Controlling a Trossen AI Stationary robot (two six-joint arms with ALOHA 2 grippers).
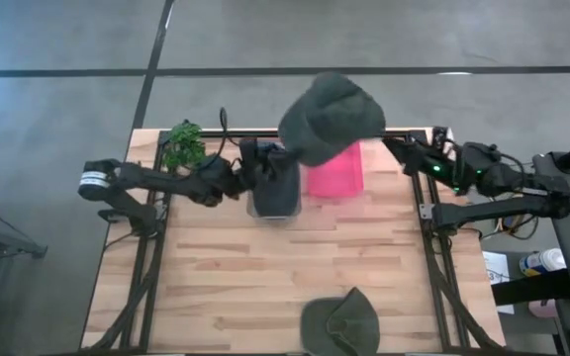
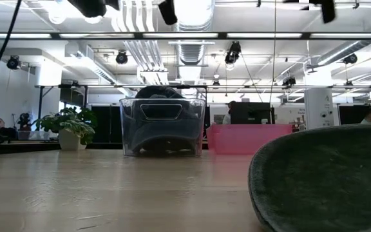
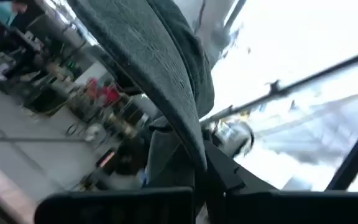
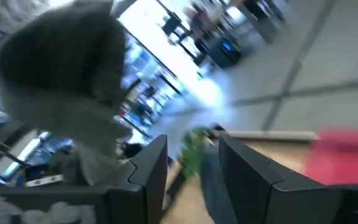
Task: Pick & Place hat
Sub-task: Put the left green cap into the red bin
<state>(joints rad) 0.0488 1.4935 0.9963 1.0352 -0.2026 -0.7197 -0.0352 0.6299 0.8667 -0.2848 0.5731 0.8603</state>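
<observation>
High view, hat: dark green, soft felt-like cloth, rounded crown, the hat [image 1: 331, 117] hangs high above the far edge of the table, over the pink box [image 1: 333, 176] and the clear bin [image 1: 273, 191].
High view, left gripper: the left gripper [image 1: 265, 163] reaches over the bin, under the hat's edge.
High view, right gripper: the right gripper [image 1: 396, 146] sits just beside the hat, at the far right of the table [image 1: 216, 277], which is pale wood planks.
High view, second hat: a 2nd green hat [image 1: 340, 324] lies at the near edge.
Low view: smooth clear plastic bin with dark contents; pink box touching its side; a potted plant [image 2: 68, 129] stands apart.
Left wrist view: fingers clenched on the hat's cloth edge.
Right wrist view: fingers [image 4: 151, 174] parted, released, nothing between them; hat near.
</observation>
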